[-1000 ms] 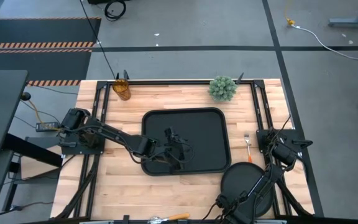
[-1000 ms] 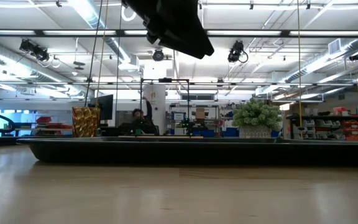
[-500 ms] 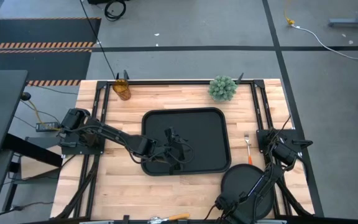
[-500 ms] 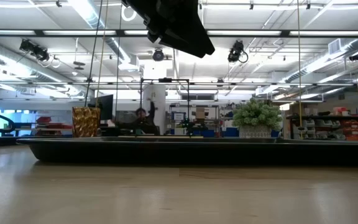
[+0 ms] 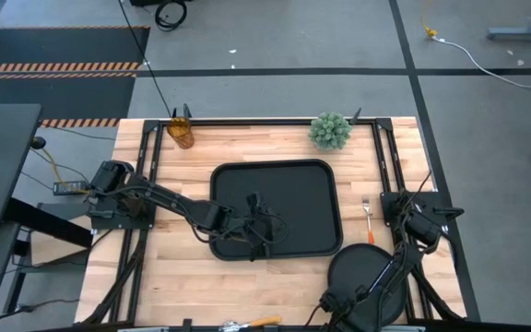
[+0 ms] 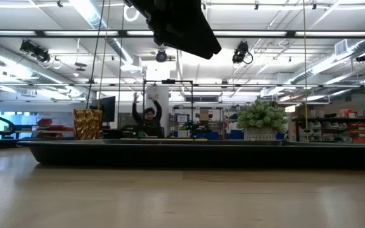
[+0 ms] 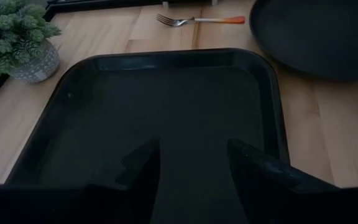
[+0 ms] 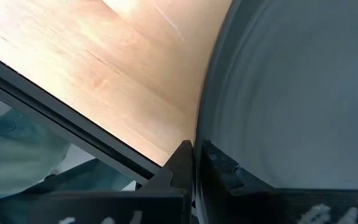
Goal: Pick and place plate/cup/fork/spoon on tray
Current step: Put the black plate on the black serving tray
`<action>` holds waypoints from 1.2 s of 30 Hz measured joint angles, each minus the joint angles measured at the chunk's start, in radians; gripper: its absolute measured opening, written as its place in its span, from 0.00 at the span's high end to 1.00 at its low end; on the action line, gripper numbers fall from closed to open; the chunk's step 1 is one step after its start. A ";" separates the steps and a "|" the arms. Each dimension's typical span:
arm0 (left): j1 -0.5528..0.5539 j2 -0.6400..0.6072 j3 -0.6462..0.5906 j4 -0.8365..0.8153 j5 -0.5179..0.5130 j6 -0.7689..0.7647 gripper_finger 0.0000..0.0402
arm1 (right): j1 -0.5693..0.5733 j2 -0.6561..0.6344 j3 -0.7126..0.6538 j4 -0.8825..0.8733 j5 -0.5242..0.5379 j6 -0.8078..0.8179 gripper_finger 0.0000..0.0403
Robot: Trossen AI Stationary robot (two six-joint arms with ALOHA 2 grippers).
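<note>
The black rectangular tray (image 5: pixel 275 207) lies mid-table and also shows in the left wrist view (image 7: pixel 166 106) and the low view (image 6: pixel 195 155). My left gripper (image 5: pixel 261 223) hovers open above its near part (image 7: pixel 191 162). The round dark plate (image 5: pixel 371 277) sits at the near right. My right gripper (image 5: pixel 332 302) is shut on its rim (image 8: pixel 196 152). The orange-handled fork (image 5: pixel 368 219) lies on the wood right of the tray. The orange-handled spoon (image 5: pixel 256 321) lies at the near edge. The amber cup (image 5: pixel 181 134) stands at the far left. My right gripper pinches the plate's raised rim (image 8: pixel 199 134) at the plate's near-left edge. One finger (image 8: pixel 180 165) is on the outside over the wood, and the other finger (image 8: pixel 222 169) is on the inner side. I cannot tell whether the plate is lifted.
A spiky green plant in a pot (image 5: pixel 330 131) stands at the far edge, right of the tray's middle. Bare wood lies left of the tray and between the tray and the near edge. A person (image 6: pixel 147 117) shows in the room behind.
My right gripper has closed on the plate's rim, and my left gripper has shifted slightly. The person in the room behind has raised both arms.
</note>
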 joint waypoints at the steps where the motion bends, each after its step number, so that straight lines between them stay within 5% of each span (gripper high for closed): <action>1: 0.000 0.000 0.000 0.001 0.000 0.000 0.52 | 0.002 0.000 0.000 0.000 0.001 0.002 0.95; 21: 0.000 0.000 0.001 0.044 -0.001 0.015 0.52 | 0.008 0.000 0.000 0.015 -0.048 -0.034 0.95; 36: 0.003 0.000 0.001 0.053 -0.001 0.016 0.52 | 0.011 0.000 0.000 0.023 0.047 -0.003 0.95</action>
